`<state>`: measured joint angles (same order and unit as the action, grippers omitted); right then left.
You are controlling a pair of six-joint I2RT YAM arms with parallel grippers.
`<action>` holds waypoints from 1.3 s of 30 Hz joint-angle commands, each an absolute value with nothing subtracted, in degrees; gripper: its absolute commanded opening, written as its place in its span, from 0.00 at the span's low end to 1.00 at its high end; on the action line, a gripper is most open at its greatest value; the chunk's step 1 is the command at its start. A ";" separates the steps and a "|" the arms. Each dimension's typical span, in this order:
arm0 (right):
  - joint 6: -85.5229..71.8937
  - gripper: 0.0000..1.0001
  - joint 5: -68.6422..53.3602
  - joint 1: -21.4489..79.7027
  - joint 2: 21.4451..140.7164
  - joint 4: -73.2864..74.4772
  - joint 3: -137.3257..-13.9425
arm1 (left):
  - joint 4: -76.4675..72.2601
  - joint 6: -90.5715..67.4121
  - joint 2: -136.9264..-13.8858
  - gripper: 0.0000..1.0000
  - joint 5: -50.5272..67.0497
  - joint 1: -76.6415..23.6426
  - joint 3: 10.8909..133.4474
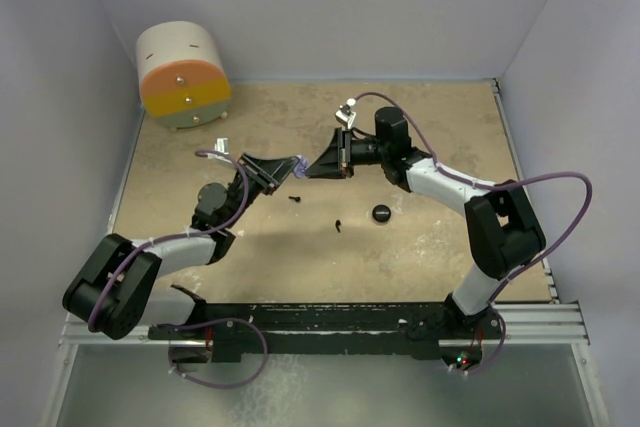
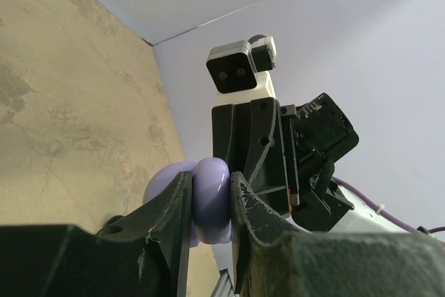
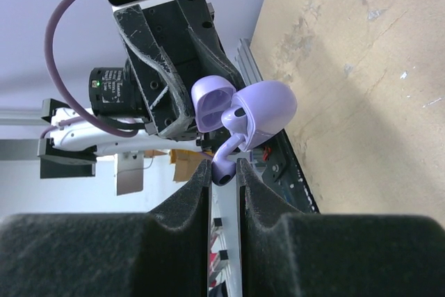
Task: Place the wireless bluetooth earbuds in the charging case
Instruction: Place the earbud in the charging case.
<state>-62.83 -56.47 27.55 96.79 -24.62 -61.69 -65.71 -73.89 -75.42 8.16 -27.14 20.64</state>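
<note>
Both arms meet in the air over the middle of the table (image 1: 450, 137). The left gripper (image 2: 211, 184) is clenched on the lavender charging case (image 3: 268, 106), lid swung open and the mouth turned toward the other arm. The right gripper (image 3: 224, 175) is pinched tight on a lavender earbud (image 3: 224, 166), which sits right at the case opening, apparently touching its rim.

Here's the danger, as I judge it: the bud is tiny and held at one end only, so any sideways push against the rim could twist it in the pads or pop it free to drop onto the table. The case is rounded and smooth, squeezed between two narrow fingers; press too hard and it may rotate or squirt out. The open lid could also get knocked shut.

Two black earbuds (image 1: 297, 198) (image 1: 339, 224) lie on the table below, a black round disc (image 1: 380, 213) nearby to their right. The second lavender bud I cannot pick out.
</note>
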 commanded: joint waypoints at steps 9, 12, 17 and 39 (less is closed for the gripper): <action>-65.57 0.02 -55.74 26.72 94.61 -28.29 -59.44 | -72.82 -72.97 -74.60 0.00 7.90 -27.66 19.40; -65.56 0.02 -55.81 26.62 94.88 -28.34 -59.25 | -73.40 -72.57 -74.75 0.00 8.29 -27.81 19.18; -65.76 0.02 -55.89 26.63 95.10 -28.56 -59.00 | -74.69 -71.73 -75.04 0.00 8.80 -28.04 19.00; -67.46 0.03 -56.56 26.54 97.20 -28.12 -60.84 | -81.93 -68.64 -76.86 0.00 11.61 -28.92 19.21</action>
